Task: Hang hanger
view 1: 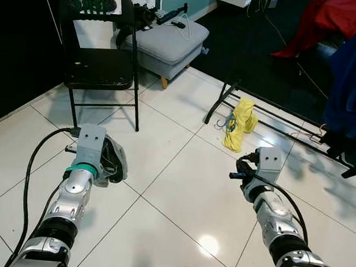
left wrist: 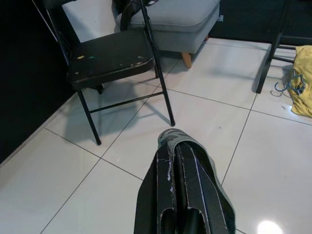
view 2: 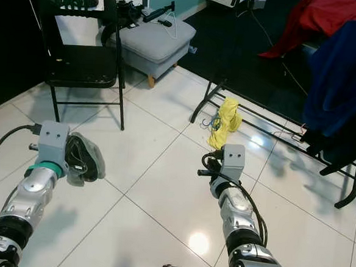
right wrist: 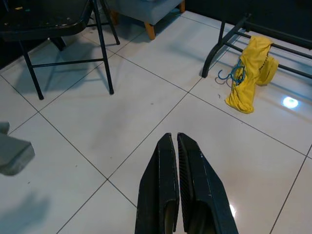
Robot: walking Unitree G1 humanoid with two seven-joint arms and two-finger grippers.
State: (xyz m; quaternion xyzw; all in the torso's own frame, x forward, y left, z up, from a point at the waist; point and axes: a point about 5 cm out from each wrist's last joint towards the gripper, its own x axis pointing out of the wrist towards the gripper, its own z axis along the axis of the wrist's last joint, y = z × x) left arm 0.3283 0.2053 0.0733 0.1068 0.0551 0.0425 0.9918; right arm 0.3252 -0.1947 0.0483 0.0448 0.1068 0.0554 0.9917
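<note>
The right gripper (right wrist: pixel 176 141) hovers above the white tiled floor (right wrist: pixel 122 122), its two black fingers pressed together with nothing between them. Ahead of it and a little to its right, a yellow garment (right wrist: pixel 247 78) lies crumpled on the tiles with a blue hanger (right wrist: pixel 234 74) tangled in it, touching the black base of the clothes rack (view 1: pixel 271 115). The left gripper (left wrist: pixel 183 151) floats level with the right one, fingers closed on a grey cloth. Beyond it stands a black folding chair (view 1: pixel 100 61), with a grey footstool (view 1: pixel 166 41) behind.
</note>
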